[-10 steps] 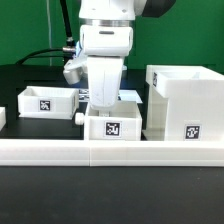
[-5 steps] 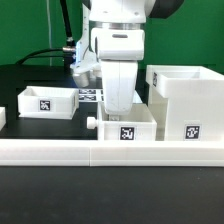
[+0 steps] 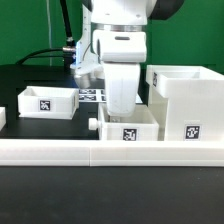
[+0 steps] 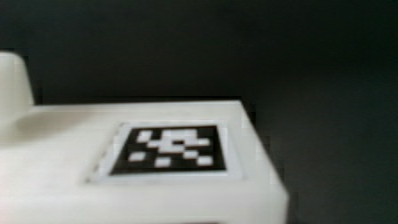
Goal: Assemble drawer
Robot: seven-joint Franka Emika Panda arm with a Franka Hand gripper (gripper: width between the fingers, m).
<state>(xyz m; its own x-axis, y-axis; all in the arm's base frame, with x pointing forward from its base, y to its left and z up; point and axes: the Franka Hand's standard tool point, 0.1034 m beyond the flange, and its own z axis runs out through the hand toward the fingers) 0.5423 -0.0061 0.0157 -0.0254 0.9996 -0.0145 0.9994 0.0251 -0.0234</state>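
The Panda arm (image 3: 118, 50) stood nearly vertical over the middle of the black worktop (image 3: 25, 80). Its white wrist pointed straight down and its pincer (image 3: 122, 100) was lowered to the open top of a knobbed tray (image 3: 128, 124). The fingertips were hidden behind the tray's rim and the arm's own body, but the pincer was nearly closed, most likely gripping the tray.

That tray sat upright just behind the long white rail (image 3: 100, 151) that crossed the foreground. Its square tag (image 3: 130, 134) faced the camera and its small knob (image 3: 92, 123) stuck out toward the exterior view's left. On the exterior view's right, just beside the tray, stood the tall boxy housing (image 3: 186, 100), open at the top, with a tag low on its front. Whether tray and housing touched could not be made out.

A second tray (image 3: 46, 101), also tagged, rested well apart from the arm on the exterior view's left. The marker board (image 3: 90, 95) lay flat on the worktop behind, partly screened by the arm.

The wrist view, blurred, showed a white tagged surface (image 4: 169, 150) close under the camera against the dark worktop. A pale upright shape stood at the frame's edge. Which piece of the drawer set the surface belonged to could not be told.
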